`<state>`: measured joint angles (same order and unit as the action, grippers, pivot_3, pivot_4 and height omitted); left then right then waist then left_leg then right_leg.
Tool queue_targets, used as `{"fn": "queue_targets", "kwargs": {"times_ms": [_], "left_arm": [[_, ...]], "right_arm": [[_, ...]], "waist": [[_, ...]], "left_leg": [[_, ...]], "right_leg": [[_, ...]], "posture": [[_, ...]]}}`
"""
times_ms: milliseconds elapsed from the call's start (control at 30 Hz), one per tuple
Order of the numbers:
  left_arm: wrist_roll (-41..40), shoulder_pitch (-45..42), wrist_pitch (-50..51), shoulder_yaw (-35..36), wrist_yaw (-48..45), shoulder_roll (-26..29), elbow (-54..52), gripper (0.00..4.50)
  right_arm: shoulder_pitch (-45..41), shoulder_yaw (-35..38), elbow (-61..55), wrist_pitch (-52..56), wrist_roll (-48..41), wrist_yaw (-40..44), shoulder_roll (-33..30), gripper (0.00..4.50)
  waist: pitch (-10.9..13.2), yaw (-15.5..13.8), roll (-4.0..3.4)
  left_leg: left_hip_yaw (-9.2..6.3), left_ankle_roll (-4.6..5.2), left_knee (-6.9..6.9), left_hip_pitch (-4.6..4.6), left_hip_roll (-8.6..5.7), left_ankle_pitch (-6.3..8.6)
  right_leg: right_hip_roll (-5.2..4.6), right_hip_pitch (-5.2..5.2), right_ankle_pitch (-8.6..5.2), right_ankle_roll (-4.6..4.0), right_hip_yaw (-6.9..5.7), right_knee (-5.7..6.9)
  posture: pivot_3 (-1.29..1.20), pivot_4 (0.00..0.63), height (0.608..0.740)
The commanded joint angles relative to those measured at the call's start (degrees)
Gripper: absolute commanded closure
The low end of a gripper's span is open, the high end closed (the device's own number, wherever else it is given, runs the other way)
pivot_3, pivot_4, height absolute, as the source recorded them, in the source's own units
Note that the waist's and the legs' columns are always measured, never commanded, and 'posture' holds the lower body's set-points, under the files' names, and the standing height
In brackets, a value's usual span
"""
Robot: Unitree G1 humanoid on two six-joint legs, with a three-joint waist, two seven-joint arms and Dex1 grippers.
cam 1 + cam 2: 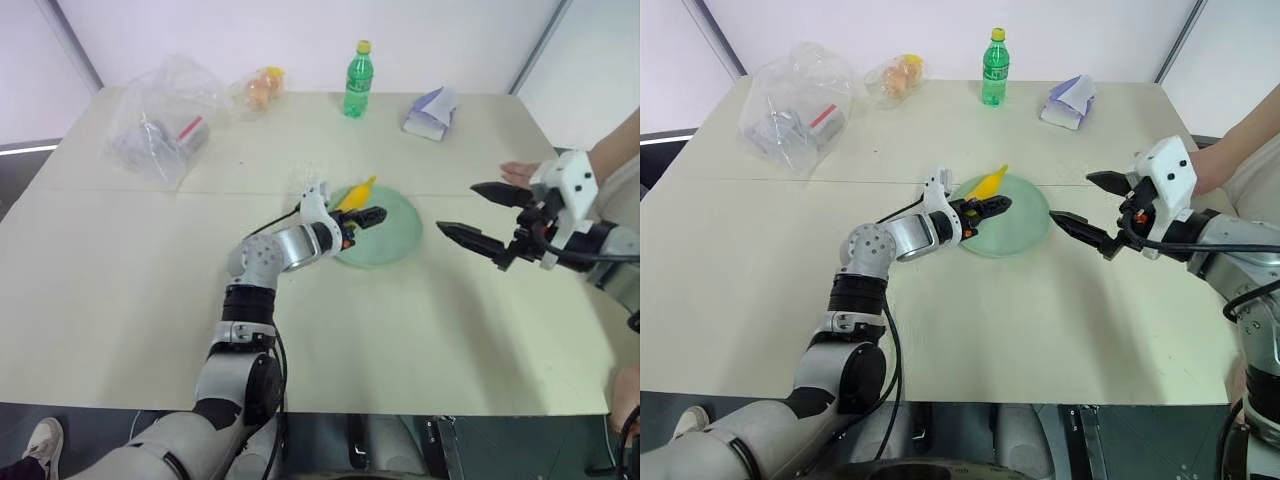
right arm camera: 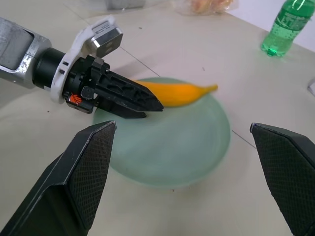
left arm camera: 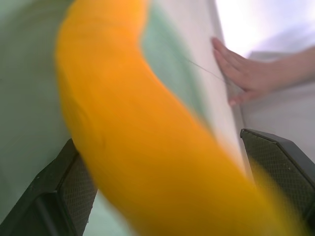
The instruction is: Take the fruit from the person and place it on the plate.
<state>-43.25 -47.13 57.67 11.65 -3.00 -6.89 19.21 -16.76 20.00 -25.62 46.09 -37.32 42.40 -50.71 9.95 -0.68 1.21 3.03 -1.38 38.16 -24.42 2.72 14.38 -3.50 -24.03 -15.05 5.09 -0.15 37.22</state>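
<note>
The left gripper (image 2: 140, 101) hangs open over the plate (image 1: 395, 245), the banana (image 2: 179, 93) apparently released; the right gripper (image 1: 1090, 215) gapes empty.

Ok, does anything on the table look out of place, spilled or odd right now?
Nothing stands out. The banana lies on the plate between the open left gripper's fingers, and the green bottle stands upright.

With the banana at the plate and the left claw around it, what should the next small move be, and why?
Probably draw the left claw straight back off the plate. Its fingers stand wide apart on either side of the banana, which already lies over the plate, so the release looks done. A straight retreat should avoid nudging the fruit off.
</note>
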Motion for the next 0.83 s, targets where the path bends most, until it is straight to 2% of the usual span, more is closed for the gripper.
{"fn": "queue_targets", "kwargs": {"times_ms": [33, 267, 367, 467, 667, 733, 833], "left_arm": [[1.09, -2.00, 0.79, -3.46, -4.43, 3.65, -7.55, 0.04], [1.74, -1.96, 5.23, -7.40, -10.77, 15.94, -19.82, 0.04], [1.05, -0.41, 6.88, -8.24, -14.90, 23.21, -26.72, 0.04], [1.62, 2.78, 5.26, -8.37, -21.45, 33.52, -34.50, 0.04], [6.13, 12.43, -6.40, -2.74, -36.85, 55.74, -42.32, 0.04], [6.76, 15.89, -8.88, 0.11, -39.71, 59.95, -42.88, 0.04], [6.00, 18.94, -11.14, 2.61, -41.78, 61.53, -43.40, 0.04]], "right_arm": [[-1.71, 0.17, 0.50, -1.70, 0.00, 0.70, -0.83, 0.00], [-4.72, -2.48, 3.32, -3.29, 1.08, 1.82, -0.77, 0.00], [-6.14, -3.89, 4.44, -3.91, 1.68, 2.36, -0.65, 0.00], [-7.66, -5.11, 5.57, -4.41, 1.97, 2.86, -0.47, 0.00], [-9.07, -6.70, 6.85, -4.21, 1.87, 5.27, -0.94, 0.00], [-9.15, -6.72, 7.04, -4.04, 1.78, 5.96, -1.22, 0.00], [-9.49, -6.76, 7.71, -4.37, 2.25, 6.34, -1.20, 0.00]], "waist": [[0.00, 0.07, -0.01], [-0.01, 0.12, -0.02], [-0.01, 0.16, -0.02], [-0.01, 0.52, -0.04], [0.01, 0.79, -0.04], [0.01, 0.61, -0.04], [0.01, 0.14, -0.04]], "left_leg": [[0.00, 0.00, -0.01, 0.00, 0.00, 0.00], [0.00, 0.00, -0.02, 0.01, 0.02, 0.00], [0.00, -0.01, -0.02, 0.01, 0.02, 0.00], [0.02, -0.01, -0.05, 0.01, 0.05, 0.00], [0.10, -0.02, -0.10, 0.01, 0.08, -0.01], [0.13, -0.02, -0.10, -0.01, 0.09, -0.01], [0.18, -0.02, -0.10, -0.01, 0.07, -0.01]], "right_leg": [[0.00, 0.00, 0.00, 0.00, 0.00, 0.00], [0.01, -0.01, 0.00, 0.00, 0.01, 0.01], [0.01, -0.02, 0.00, 0.00, 0.00, 0.00], [0.01, -0.03, 0.00, -0.01, 0.01, 0.00], [0.00, -0.09, -0.02, -0.04, 0.01, 0.00], [-0.02, -0.12, -0.02, -0.04, 0.01, -0.01], [-0.08, -0.11, -0.08, -0.14, 0.01, -0.02]], "posture": [[0.00, 0.150, 0.731], [0.00, 0.150, 0.731], [0.00, 0.150, 0.731], [0.00, 0.150, 0.731], [0.00, 0.150, 0.731], [0.00, 0.150, 0.731], [0.00, 0.150, 0.731]]}}
